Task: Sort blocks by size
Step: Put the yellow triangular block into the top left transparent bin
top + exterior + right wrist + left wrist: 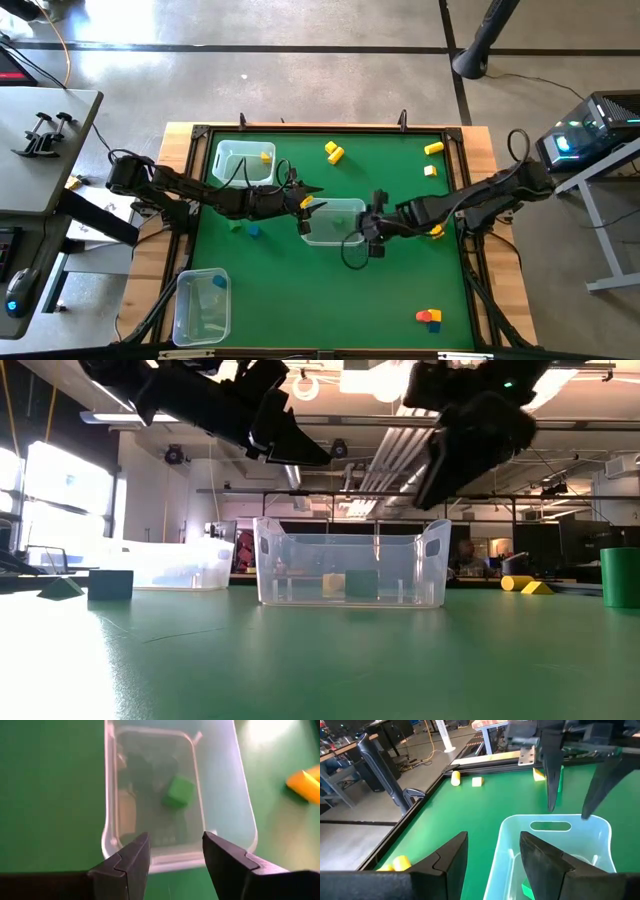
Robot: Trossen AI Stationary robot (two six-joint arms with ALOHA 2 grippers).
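Observation:
A clear bin (333, 222) stands mid-table with a green block (178, 791) inside, resting on its floor. My left gripper (310, 200) hovers open and empty above the bin's left end (492, 862). My right gripper (372, 238) hovers open and empty above the bin's right end, its fingers over the rim (172, 855). In the low view both grippers (295, 445) (435, 480) are above the bin's top. Loose blocks lie on the table: yellow ones (333, 152) (433, 148), a pale one (430, 170), a green one (235, 226) and a blue one (254, 232).
A second clear bin (243, 160) with a yellow block (266, 156) stands far left, and a third (202, 305) with a blue block at the near left. A red, orange and blue cluster (430, 318) lies near right. A yellow block (436, 232) lies under my right arm.

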